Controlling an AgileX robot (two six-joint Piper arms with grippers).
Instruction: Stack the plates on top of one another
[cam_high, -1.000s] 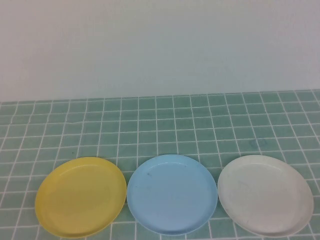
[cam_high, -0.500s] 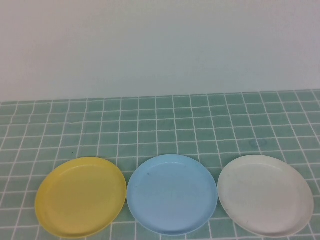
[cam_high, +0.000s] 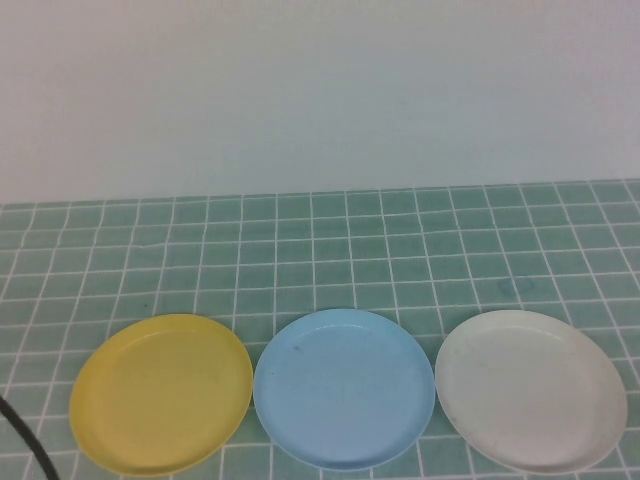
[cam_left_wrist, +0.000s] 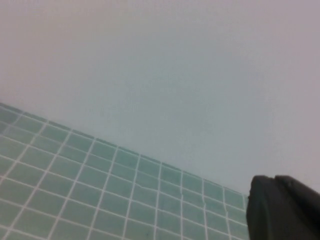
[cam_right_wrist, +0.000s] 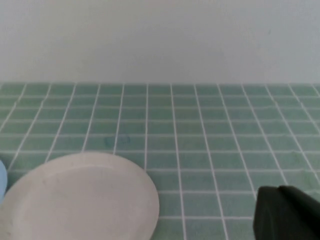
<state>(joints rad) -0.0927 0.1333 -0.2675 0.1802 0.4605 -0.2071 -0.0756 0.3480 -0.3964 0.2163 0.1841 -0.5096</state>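
– Something thin and dark has crept into the near left corner of the high view since a second ago: a dark cable (cam_high: 28, 442), lying just beside the yellow plate (cam_high: 160, 393). Nothing else has shifted.

– Is that your left arm coming in?

– Most likely its lead, I judge. My left gripper (cam_left_wrist: 282, 210) shows only as a dark corner in its own wrist view, tilted and aimed out over the green tiled table (cam_high: 330, 240) toward the wall, with no plate in sight. That claw is pressed together.

– Where are the plates?

– All three lie flat in one row along the near edge, none stacked yet. Yellow is on the left, the light blue plate (cam_high: 343, 388) is in the middle with its rim almost touching yellow's, and the white plate (cam_high: 530, 390) is on the right, a narrow gap away.

– And your right claw?

– My right gripper (cam_right_wrist: 287, 215) is likewise just a dark corner, held high and nearly level. The white plate lies close in front of it. It is closed too, and it holds nothing that I can see.

– Which arm goes first?

– Being round, the plates have no long axis, so only the side matters. Yellow is nearest my left arm and white nearest my right; blue sits between as the natural base. I would take a rim from the outer side and carry it inward
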